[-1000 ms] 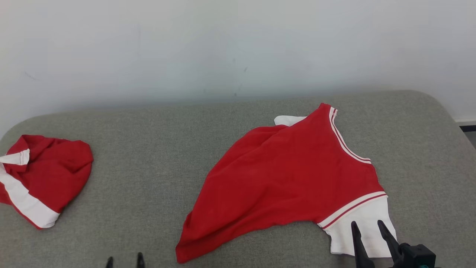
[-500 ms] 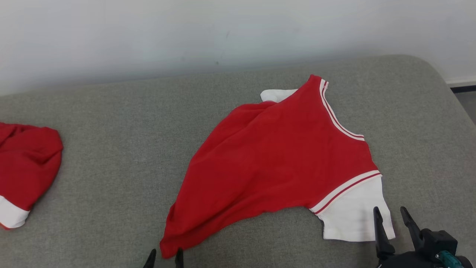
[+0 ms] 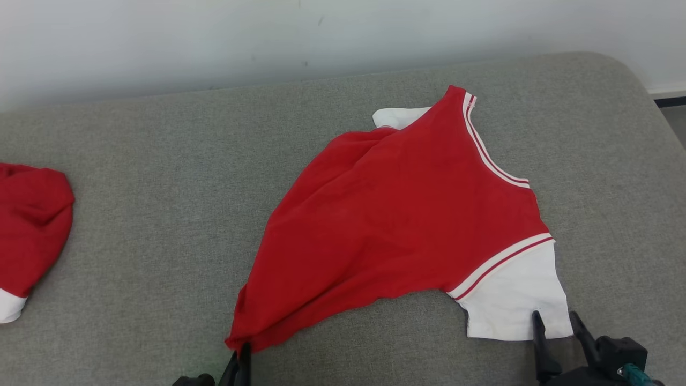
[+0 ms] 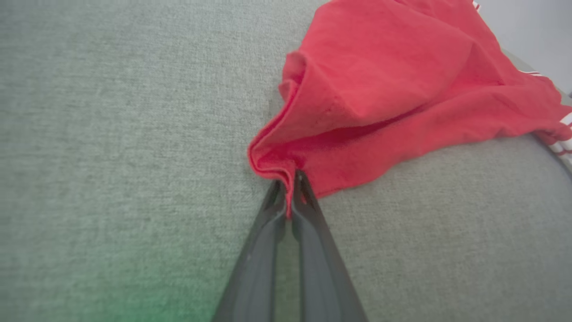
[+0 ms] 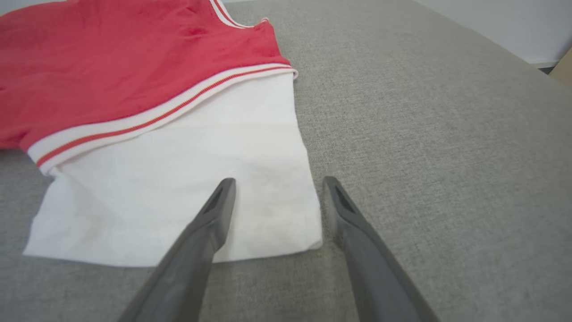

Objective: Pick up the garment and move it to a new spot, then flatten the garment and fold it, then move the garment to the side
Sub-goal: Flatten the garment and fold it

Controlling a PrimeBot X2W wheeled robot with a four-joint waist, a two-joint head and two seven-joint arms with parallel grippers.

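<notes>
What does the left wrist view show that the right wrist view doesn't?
Left wrist view: the left gripper shut on the garment at its red hem corner. Right wrist view: the right gripper open, its fingers straddling the side edge of the white sleeve, gripping nothing. Both: the red body of the garment on the grey cushion.

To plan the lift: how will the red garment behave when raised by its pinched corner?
Probably floppy: the red garment lies in soft folds and bunches where the left pincer pinches its corner. It would likely hang and drag, not rise whole. Being thin cloth, it seems light.
</notes>
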